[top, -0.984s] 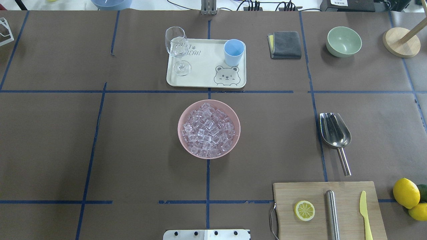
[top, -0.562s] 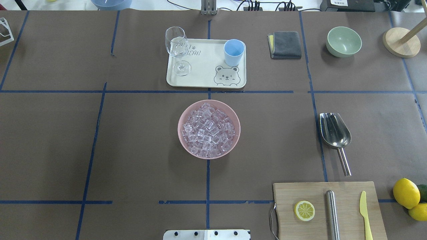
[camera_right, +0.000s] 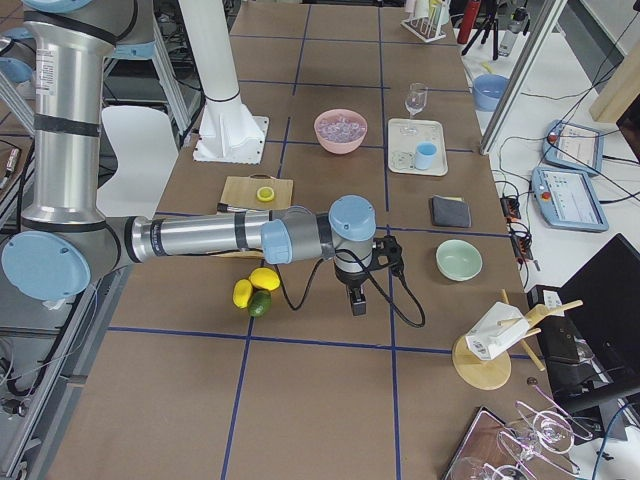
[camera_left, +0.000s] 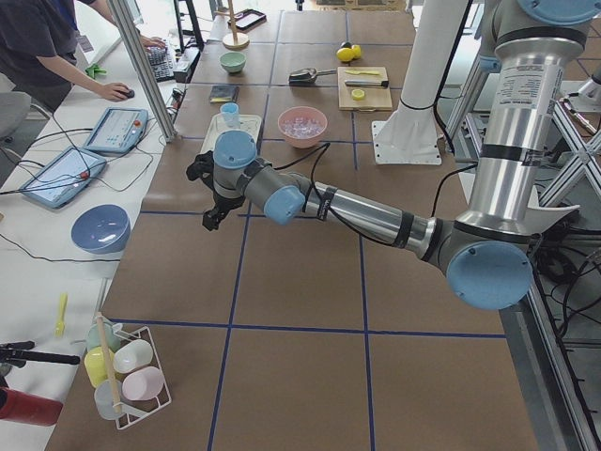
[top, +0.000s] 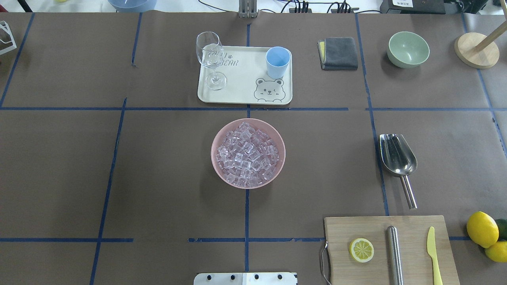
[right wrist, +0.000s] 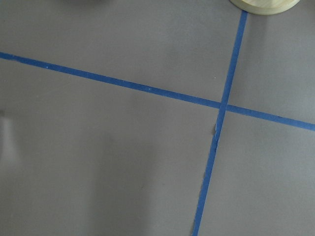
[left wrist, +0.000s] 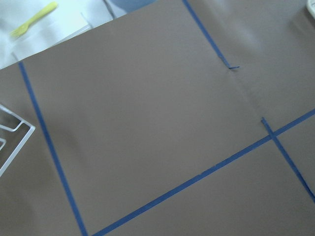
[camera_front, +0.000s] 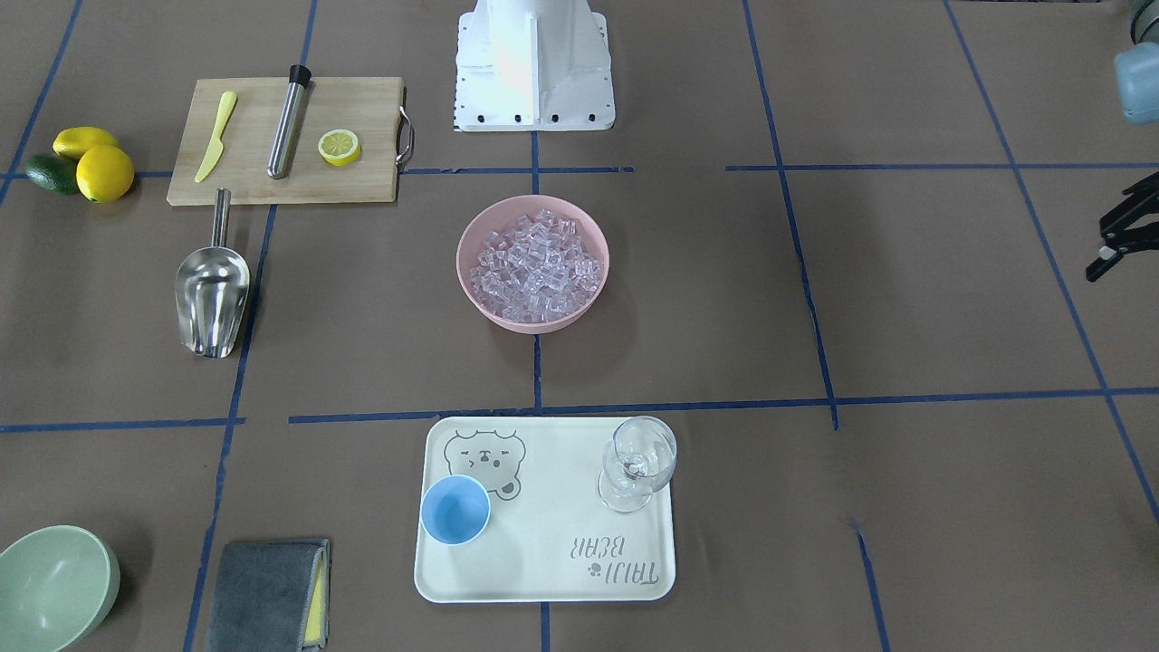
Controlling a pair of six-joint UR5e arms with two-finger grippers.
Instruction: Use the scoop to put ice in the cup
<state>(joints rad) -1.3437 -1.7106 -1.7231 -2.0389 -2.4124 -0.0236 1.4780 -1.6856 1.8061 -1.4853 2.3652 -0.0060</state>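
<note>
**Mia:** Where is the scoop [top: 397, 156]?

**Ben:** It lies flat on the table [top: 158, 178], on the robot's right side. Its open side faces up and nothing is in it. The thin handle points at the board [top: 412, 237], near it but not touching.

**Mia:** Is anything holding it?

**Ben:** No. Both grippers are well apart from it.

**Mia:** And the ice [top: 248, 154]?

**Ben:** It is heaped in the pink bowl [top: 212, 153] in the middle of the table.

**Mia:** Where is the cup [top: 277, 62]?

**Ben:** It stands upright on the tray [top: 241, 93], on the far side of the bowl. There is no ice in it. A glass [top: 210, 59] stands at the tray's other end.

**Mia:** What is the left gripper [camera_left: 212, 211] doing?

**Ben:** It hangs over bare brown table on the robot's left. It holds nothing. Its fingers are spread wide.

**Mia:** And the right gripper [camera_right: 357, 300]?

**Ben:** It hangs over bare table far out on the right, near the lemons [camera_right: 255, 285]. It has nothing in it either. I see it only from the side, so I cannot tell if its fingers are apart or together.
</note>
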